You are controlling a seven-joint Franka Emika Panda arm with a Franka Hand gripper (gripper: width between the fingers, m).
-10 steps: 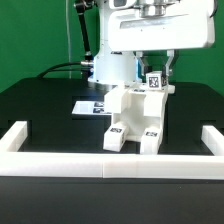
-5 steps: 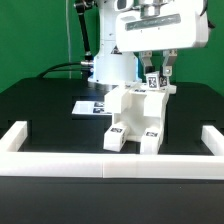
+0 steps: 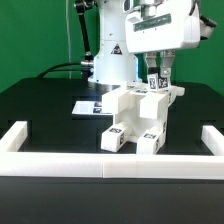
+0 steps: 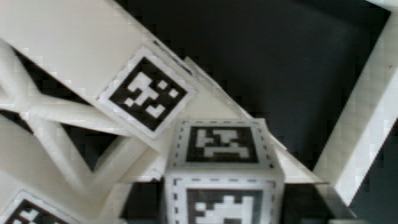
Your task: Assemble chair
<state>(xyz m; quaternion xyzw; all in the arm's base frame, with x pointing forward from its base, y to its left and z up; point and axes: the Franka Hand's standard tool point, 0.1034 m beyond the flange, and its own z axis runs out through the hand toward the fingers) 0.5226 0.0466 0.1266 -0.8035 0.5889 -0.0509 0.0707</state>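
The chair (image 3: 135, 118), a chunky white assembly of panels and square legs with black-and-white tags, stands mid-table behind the border wall. My gripper (image 3: 157, 76) comes down from above at its top right corner in the exterior view. Its fingers (image 3: 166, 72) are closed on a small square tagged piece (image 3: 156, 82) at the chair's top. In the wrist view that tagged piece (image 4: 217, 148) is at the bottom centre. A slanted chair panel (image 4: 148, 92) carrying a tag runs beside it.
The marker board (image 3: 88, 106) lies flat behind the chair at the exterior view's left. A low white border wall (image 3: 60, 166) runs along the front, with raised ends at both sides. The robot base (image 3: 105, 65) stands behind the chair.
My gripper has turned almost on the spot with the tagged piece in it. The whole chair has turned slightly.
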